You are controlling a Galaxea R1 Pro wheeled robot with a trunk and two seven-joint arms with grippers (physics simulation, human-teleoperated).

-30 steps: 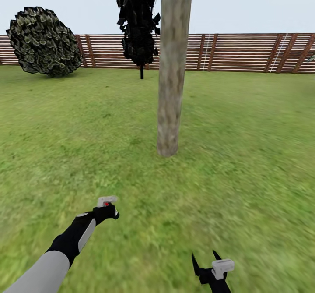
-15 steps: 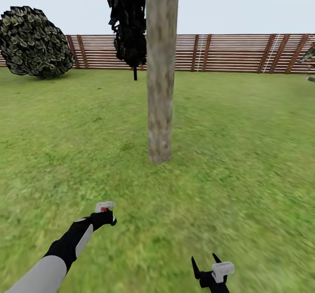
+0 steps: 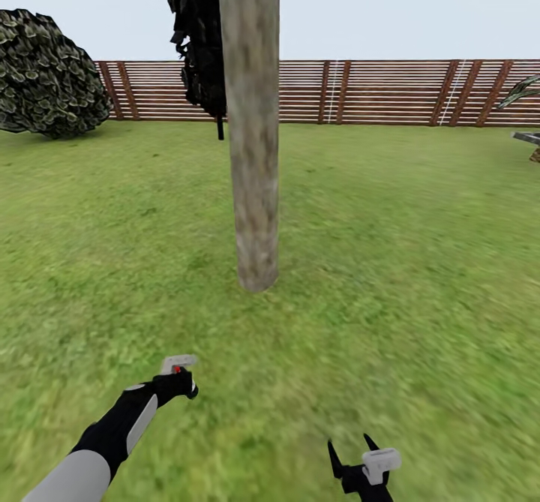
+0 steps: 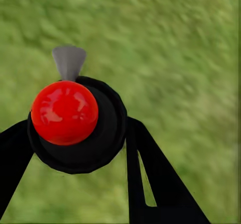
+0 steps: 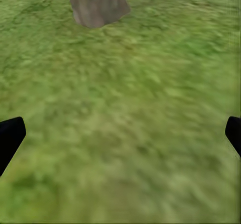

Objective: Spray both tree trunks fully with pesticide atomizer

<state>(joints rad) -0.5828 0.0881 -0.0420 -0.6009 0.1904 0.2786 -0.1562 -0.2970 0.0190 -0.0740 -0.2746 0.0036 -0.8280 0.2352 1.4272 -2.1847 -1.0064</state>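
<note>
A tree trunk (image 3: 253,157), grey-brown and blotchy, rises from the grass straight ahead; its flared base (image 5: 98,3) appears in the right wrist view. Dark ragged foliage (image 3: 196,37) hangs behind it on a thin stem. My left gripper (image 3: 178,379) is low at the left, short of the trunk, shut on the pesticide atomizer (image 3: 178,365), whose red top just shows. In the left wrist view the atomizer (image 4: 75,128) is a black round body with a red top and a grey nozzle between the black fingers (image 4: 150,179). My right gripper (image 3: 351,449) stands open over bare grass, also (image 5: 120,138).
A brown slatted fence (image 3: 375,91) closes the lawn at the back. A broad-leaved bush (image 3: 45,74) stands at the far left. Palm fronds (image 3: 525,91) poke in at the right edge. Grass lies open on both sides of the trunk.
The whole view has shifted: trunk, bush and fence slid left in the picture as the camera moved. Both arms keep about the same pose, the left still holding the atomizer.
</note>
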